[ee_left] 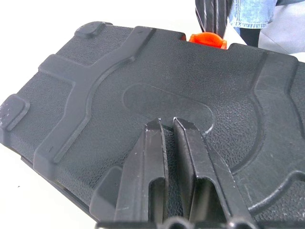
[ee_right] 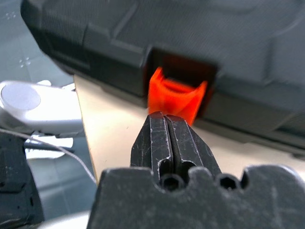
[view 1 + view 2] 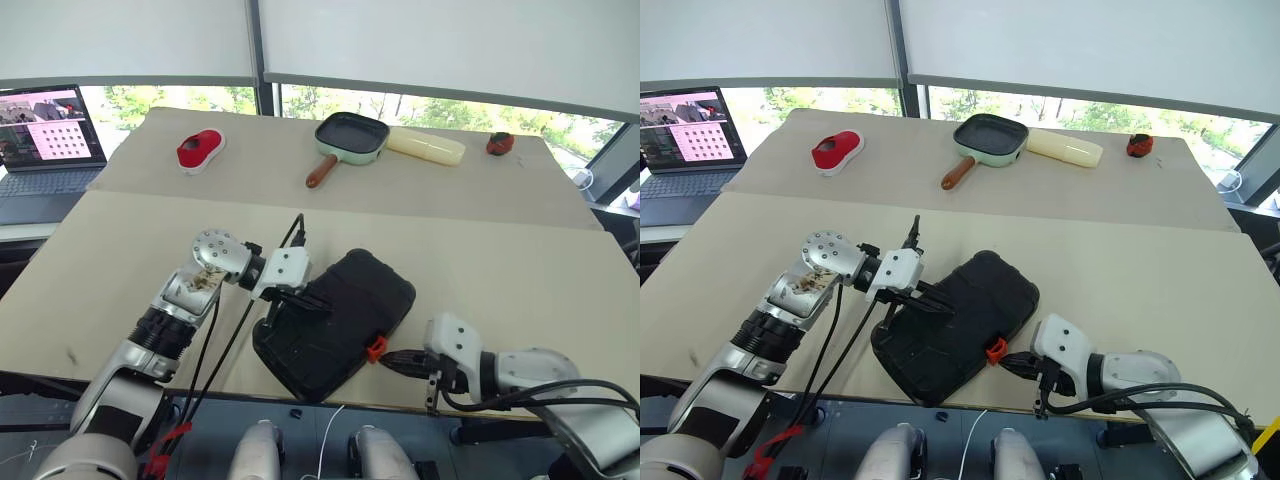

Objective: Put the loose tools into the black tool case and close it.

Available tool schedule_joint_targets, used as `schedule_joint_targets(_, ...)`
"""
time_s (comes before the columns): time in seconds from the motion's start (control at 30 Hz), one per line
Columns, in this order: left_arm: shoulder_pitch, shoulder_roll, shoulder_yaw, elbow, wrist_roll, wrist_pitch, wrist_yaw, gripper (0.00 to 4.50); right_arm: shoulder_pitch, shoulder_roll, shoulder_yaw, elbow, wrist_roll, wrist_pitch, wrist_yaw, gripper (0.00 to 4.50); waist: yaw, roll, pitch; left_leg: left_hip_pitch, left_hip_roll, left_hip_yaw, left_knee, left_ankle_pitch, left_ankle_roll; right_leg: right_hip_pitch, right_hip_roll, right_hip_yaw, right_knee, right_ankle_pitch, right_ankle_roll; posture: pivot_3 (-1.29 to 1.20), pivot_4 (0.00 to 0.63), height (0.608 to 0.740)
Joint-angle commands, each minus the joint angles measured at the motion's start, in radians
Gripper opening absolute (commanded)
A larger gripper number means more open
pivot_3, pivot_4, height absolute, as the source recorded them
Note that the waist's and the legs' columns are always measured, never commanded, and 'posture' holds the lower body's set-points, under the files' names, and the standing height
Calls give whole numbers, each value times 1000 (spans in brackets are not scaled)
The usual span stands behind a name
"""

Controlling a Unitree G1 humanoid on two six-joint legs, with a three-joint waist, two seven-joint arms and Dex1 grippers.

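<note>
With its lid already down, the black tool case lay at an angle near the front edge of the tan surface, its small orange latch on the side turned toward five o'clock. No loose tools lay on the surface around it, so they were presumably inside, though the shut lid hid that. The left hand rested on the lid from the case's nine o'clock side, its two black fingers nearly together with a narrow gap between them and nothing grasped; it seemed placed there to press the lid flat and keep the case from sliding while the latch was worked. The right hand sat just at the latch from about four o'clock, its fingers clenched tight on nothing, their joined tips aimed at the orange tab like a single blunt pusher. In the right wrist view the latch stood out a little from its recess in the case wall, which suggested it had not yet snapped home, so the fastening was probably the step in hand. Far off at twelve o'clock, well apart from the work, sat a green square pan, a red shoe and a pale yellow box, with a laptop at ten o'clock.
</note>
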Motion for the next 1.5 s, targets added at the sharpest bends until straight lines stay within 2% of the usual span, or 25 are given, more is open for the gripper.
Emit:
schedule_joint_targets(0.03, 8, 5, -26, 12, 34, 29, 2, 453, -4, -5, -1, -13, -15, -13, 1, 0, 0, 0, 0, 0, 0, 0, 0, 0, 0, 0, 0, 0, 0, 0, 0, 0, 150, 740)
schedule_joint_targets(0.27, 11, 5, -27, 3, 33, 29, -1, 453, -28, 22, 15, -3, -31, -2, -15, 0, 0, 0, 0, 0, 0, 0, 0, 0, 0, 0, 0, 0, 0, 0, 0, 0, 150, 740)
schedule_joint_targets(0.5, 11, -3, -31, 5, 35, 18, 3, 453, -13, -1, -62, -73, 30, 44, -5, 0, 1, 0, 0, -1, 0, 0, 0, 0, 0, 0, 0, 0, 0, 0, 0, 0, 150, 740)
schedule_joint_targets(0.7, 1, -22, -53, 19, 44, -10, -5, 453, -66, 29, 15, -27, -15, 42, -29, 0, 0, 0, 0, 0, 0, 0, 0, 0, 0, -1, 0, 0, 0, 0, 0, 0, 150, 740)
schedule_joint_targets(0.87, -6, -35, -59, 33, 47, -20, -4, 453, -56, 39, 17, -16, -33, 29, -37, 0, -7, 0, 0, -1, 1, 0, 0, 0, 0, -1, 1, 0, 0, 0, -1, 0, 150, 740)
schedule_joint_targets(1.27, 1, -48, -76, 41, 50, -33, -1, 453, -81, 155, 21, 58, -73, 8, -91, 0, -9, 0, 0, -2, 1, 0, 0, 0, 0, -3, 1, 0, 0, 0, -1, 0, 150, 740)
schedule_joint_targets(1.37, -5, -48, -78, 58, 60, -49, -3, 453, -55, 124, 25, 29, -70, 17, -61, 0, -10, 0, 0, -2, 1, 0, 0, 0, 0, -3, 1, 0, 0, 0, -1, 0, 150, 740)
schedule_joint_targets(1.5, -13, -43, -75, 73, 56, -59, -9, 453, 13, 61, -56, -47, -14, 37, -13, 0, -6, 0, 0, -2, 1, 0, 0, 0, 0, -2, 1, 0, 0, 0, -1, 0, 150, 740)
